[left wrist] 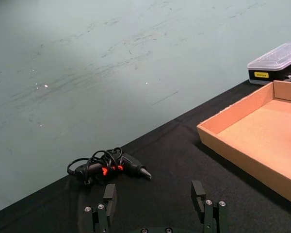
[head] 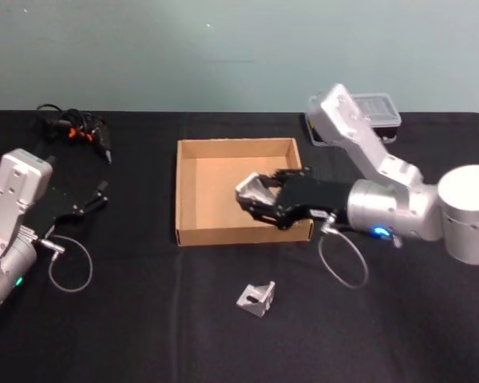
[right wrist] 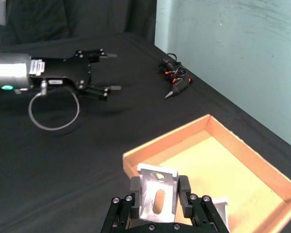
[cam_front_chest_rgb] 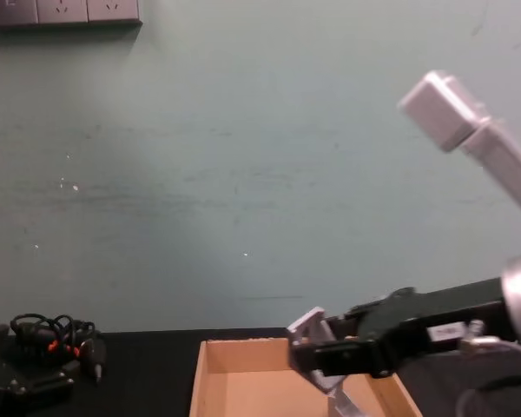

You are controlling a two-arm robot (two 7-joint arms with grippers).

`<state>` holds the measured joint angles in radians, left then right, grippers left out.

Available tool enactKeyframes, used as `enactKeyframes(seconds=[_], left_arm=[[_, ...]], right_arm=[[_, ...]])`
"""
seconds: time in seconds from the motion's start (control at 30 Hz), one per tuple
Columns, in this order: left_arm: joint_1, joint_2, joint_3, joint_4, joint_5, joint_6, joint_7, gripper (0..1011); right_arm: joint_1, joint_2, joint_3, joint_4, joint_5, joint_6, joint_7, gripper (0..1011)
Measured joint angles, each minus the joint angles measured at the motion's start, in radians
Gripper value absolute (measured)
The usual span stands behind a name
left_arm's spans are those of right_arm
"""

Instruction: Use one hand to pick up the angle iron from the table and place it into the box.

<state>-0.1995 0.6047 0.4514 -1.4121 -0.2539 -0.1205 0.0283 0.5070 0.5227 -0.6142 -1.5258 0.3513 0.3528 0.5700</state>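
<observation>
Firmly, the black right gripper [head: 254, 198] pinches a silver slotted metal angle iron [right wrist: 157, 199] by its flat flange above the shallow tan cardboard box [head: 193, 233], near its front edge. The iron looks rigid, light and slick. The left gripper [left wrist: 153, 188] idles spread by the table's [head: 144, 335] left edge.

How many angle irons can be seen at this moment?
2. One angle iron is clamped in the right gripper above the box; a second angle iron lies on the table in front of the box. A pale piece beside it may be a third. Left gripper is open, far left.

Tan box [head: 239, 234], black table [head: 144, 335], silver angle iron [right wrist: 156, 201]
</observation>
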Motion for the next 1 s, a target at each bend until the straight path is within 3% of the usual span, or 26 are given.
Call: enactKeyframes(seconds=[0.43,0.73,1.0], left_arm=[[0.000,0.000,0.000,0.000,0.000,0.000,0.000,1011],[0.000,0.000,0.000,0.000,0.000,0.000,0.000,1011],[0.000,0.000,0.000,0.000,0.000,0.000,0.000,1011]], right_arm=[[0.130,-0.123,-0.067,0.230,-0.047,-0.016,0.042,477],[0.185,-0.180,-0.097,0.362,-0.073,-0.022,0.069,477],[0.210,-0.210,-0.108,0.438,-0.092,-0.026,0.084,477]])
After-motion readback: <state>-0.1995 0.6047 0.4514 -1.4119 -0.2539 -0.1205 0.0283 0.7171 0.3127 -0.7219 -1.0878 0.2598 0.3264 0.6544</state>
